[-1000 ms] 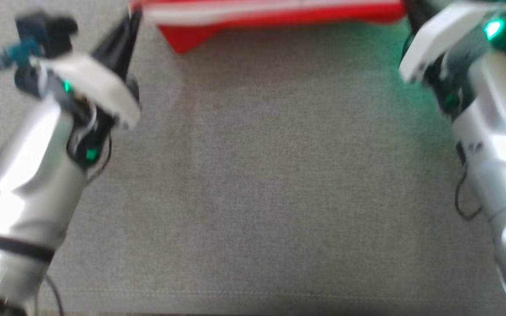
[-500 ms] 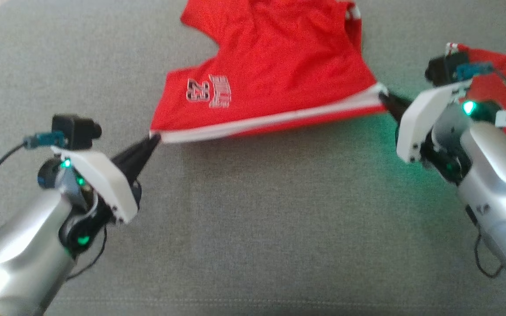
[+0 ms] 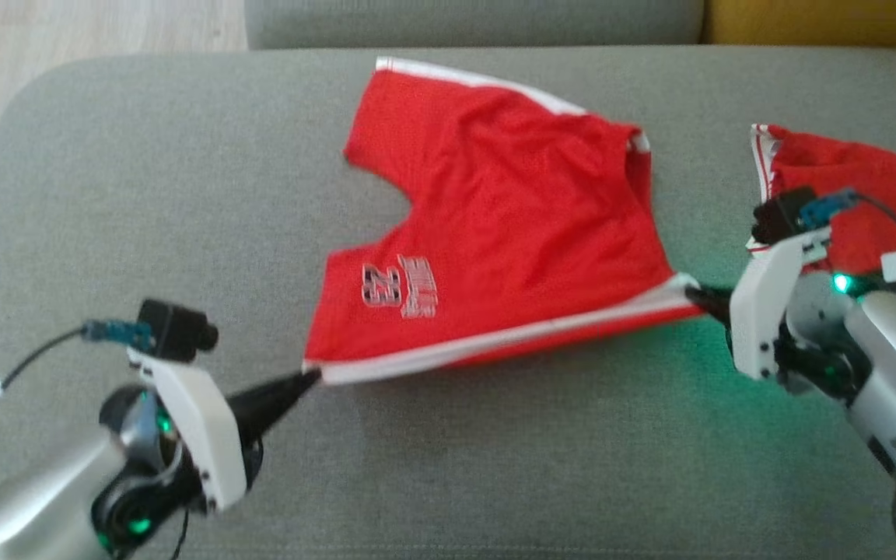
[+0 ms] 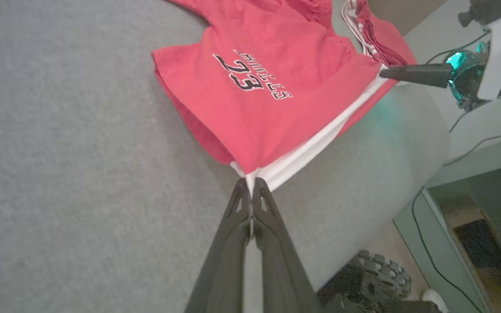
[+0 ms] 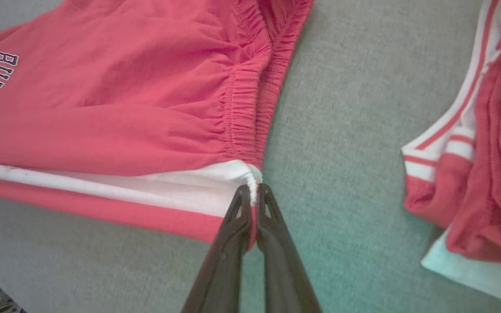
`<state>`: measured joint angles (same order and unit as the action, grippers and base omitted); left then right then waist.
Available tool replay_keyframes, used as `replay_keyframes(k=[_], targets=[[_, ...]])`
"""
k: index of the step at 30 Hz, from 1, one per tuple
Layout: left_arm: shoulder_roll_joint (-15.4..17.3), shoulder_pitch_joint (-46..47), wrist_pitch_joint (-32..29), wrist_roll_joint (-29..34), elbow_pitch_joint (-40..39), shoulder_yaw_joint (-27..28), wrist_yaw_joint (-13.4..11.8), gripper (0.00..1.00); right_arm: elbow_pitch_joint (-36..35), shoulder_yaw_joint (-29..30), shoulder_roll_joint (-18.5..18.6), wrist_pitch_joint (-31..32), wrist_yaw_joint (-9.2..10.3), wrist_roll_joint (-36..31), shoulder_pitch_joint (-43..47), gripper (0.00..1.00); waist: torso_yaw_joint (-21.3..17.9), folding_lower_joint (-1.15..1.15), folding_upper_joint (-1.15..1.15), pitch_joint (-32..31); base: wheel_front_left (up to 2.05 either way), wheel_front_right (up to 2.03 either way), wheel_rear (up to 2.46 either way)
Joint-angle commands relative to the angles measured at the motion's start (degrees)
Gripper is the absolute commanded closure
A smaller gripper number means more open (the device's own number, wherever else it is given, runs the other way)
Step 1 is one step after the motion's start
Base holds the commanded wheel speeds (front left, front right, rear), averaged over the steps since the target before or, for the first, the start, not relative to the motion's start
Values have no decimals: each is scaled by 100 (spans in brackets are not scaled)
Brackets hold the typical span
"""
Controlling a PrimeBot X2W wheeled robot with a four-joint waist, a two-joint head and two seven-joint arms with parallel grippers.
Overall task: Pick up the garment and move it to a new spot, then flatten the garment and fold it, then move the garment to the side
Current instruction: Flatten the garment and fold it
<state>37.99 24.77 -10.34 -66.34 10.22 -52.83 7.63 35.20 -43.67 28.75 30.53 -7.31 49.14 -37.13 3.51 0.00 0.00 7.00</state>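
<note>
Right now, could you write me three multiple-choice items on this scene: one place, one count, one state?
1. Relative to the shorts, the striped jersey lies: A) to the left, B) to the right, C) underneath.
2. Pincers gripping the shorts: A) none, B) one, C) two.
3. The left pincer is: A) open, B) shut on the shorts, C) shut on nothing.
Answers: 1 B, it lies beyond the right pincer; 2 C, one holds each near corner; 3 B, it pinches the white-banded corner.

Bare grey cushion (image 3: 456,467) in front and left, shorts (image 3: 510,218) stretched across middle, jersey (image 3: 872,183) (bunched) at right
</note>
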Motion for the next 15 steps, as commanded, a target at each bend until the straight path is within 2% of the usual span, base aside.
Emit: replay_keyframes(k=[1, 9, 11, 15], targets=[[414, 100, -36, -91, -184, 237, -15, 100, -164, 10, 266, 100, -18, 92, 103, 100, -22, 0, 0, -91, 0, 0, 0], [797, -259, -382, -532, -804, -22, -15, 100, -738, -108, 633, 847, -18, 633, 560, 100, -92, 0, 0, -390, 0, 0, 0], [960, -399, -515, -710, -1038, -83, -15, 100, -967, -131, 833, 1398, -18, 911, 792, 100, -129, 0, 0, -484, 0, 0, 0], [1159, -517, -632, -924, -1347, -83, -15, 100, -1351, 7, 1066, 2008, -18, 1216, 1041, 100, -175, 0, 0, -528, 0, 0, 0]])
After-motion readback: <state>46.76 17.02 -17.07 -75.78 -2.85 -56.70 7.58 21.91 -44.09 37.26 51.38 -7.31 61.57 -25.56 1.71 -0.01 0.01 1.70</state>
